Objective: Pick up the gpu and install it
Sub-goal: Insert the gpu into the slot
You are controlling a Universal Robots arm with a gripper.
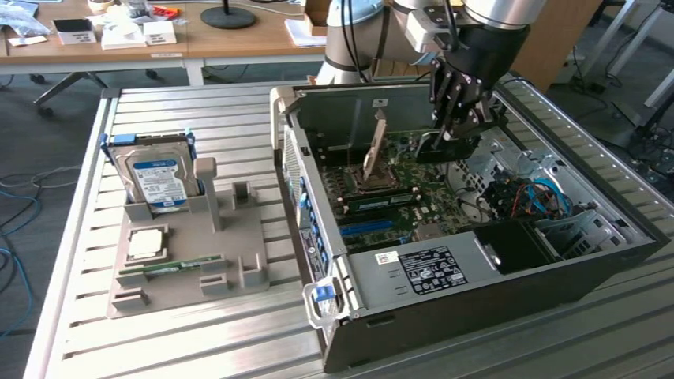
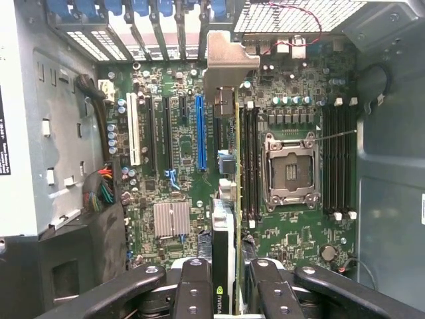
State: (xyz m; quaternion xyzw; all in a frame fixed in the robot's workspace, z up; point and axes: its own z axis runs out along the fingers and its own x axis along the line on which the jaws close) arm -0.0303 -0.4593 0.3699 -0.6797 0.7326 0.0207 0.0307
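The gripper was clamped on the graphics card, held edge-down over the motherboard inside the case, its long axis parallel to the blue slot just beside it.

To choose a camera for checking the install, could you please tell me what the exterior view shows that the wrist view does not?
Exterior view adds: the table, the holder with hard drive and memory stick, and the case from outside. Wrist view adds: the gpu edge-on between the fingers, and a silver heatsink. Shared: the gripper shut on the gpu over the motherboard.
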